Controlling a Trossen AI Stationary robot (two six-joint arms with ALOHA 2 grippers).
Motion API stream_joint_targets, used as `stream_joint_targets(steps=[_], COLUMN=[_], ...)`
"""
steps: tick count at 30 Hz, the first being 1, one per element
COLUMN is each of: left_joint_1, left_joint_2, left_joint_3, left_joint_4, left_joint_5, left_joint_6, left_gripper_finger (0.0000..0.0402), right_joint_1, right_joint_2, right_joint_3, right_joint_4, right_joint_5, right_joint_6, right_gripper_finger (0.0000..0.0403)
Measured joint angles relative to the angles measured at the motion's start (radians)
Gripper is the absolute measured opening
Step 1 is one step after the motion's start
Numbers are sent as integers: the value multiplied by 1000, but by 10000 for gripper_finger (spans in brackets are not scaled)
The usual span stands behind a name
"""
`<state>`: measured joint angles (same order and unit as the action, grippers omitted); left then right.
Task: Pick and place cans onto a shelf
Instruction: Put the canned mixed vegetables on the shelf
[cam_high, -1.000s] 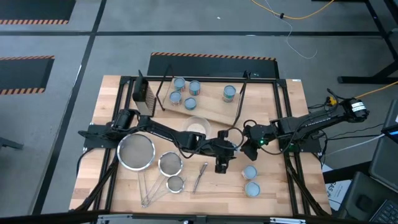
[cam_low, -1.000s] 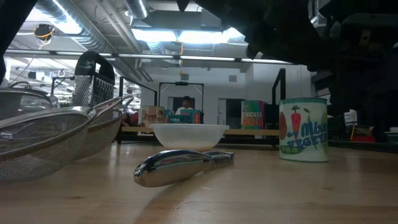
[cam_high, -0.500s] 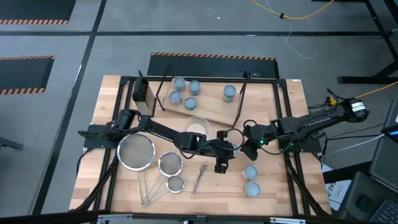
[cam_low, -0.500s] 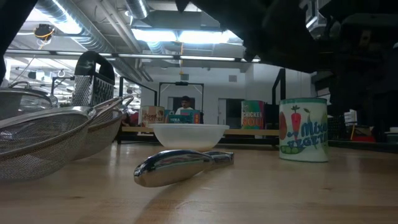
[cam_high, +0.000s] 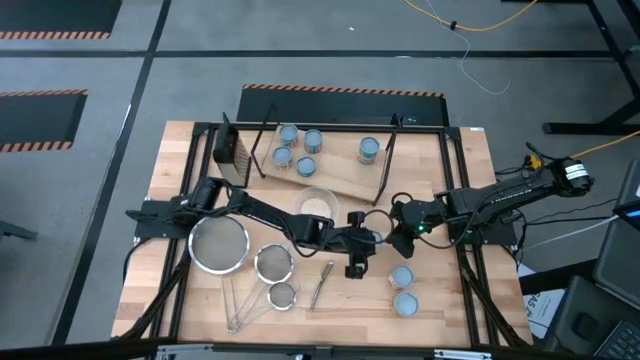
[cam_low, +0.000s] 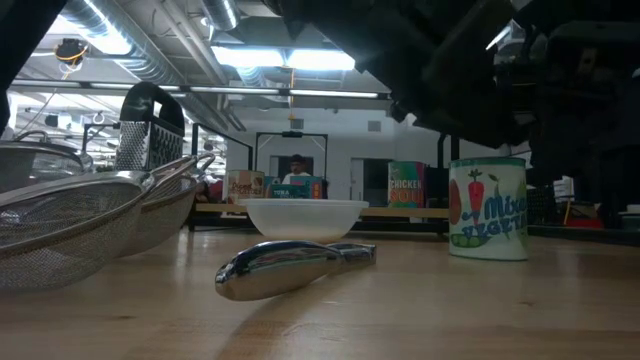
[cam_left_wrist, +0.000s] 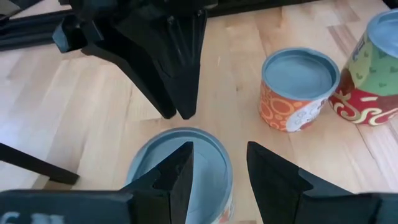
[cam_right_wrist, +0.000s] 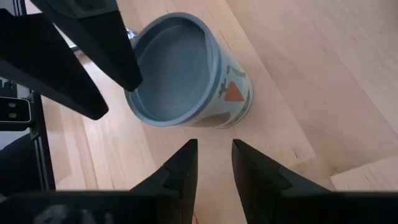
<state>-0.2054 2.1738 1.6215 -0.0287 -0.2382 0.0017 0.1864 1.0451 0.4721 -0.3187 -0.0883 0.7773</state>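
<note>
I'm hanging the left gripper (cam_left_wrist: 217, 165) right over a can (cam_left_wrist: 179, 168), fingers part open and one of them over its blue top, not touching it that I can see, and that gap has to widen before dropping around the sides. The right gripper (cam_right_wrist: 214, 162) is facing the same can (cam_right_wrist: 186, 71) from the other side, fingers parted and clear of it, waiting near mid-table. Both are crowding one spot in the high view, so I'm judging a collision the main risk. Two more cans (cam_high: 402, 277) are sitting on the table (cam_high: 440, 310) just beside, and five are already standing on the shelf (cam_high: 345, 180) at the far edge. Strainers (cam_high: 218, 245) and a bowl (cam_high: 316, 203) are lying to the left, out of my path. Beyond the bare wood, a bright room with a person far back is showing.
</note>
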Motion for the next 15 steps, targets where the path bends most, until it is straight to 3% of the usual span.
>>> stream_joint_targets(steps=[15], left_joint_1=[0], left_joint_2=[17], left_joint_3=[-1], left_joint_4=[-12], left_joint_5=[20], left_joint_6=[-22], left_gripper_finger=[143], right_joint_1=[0], right_joint_2=[0], right_joint_3=[0], right_joint_4=[0], right_joint_5=[1], right_joint_6=[0], right_gripper_finger=[103])
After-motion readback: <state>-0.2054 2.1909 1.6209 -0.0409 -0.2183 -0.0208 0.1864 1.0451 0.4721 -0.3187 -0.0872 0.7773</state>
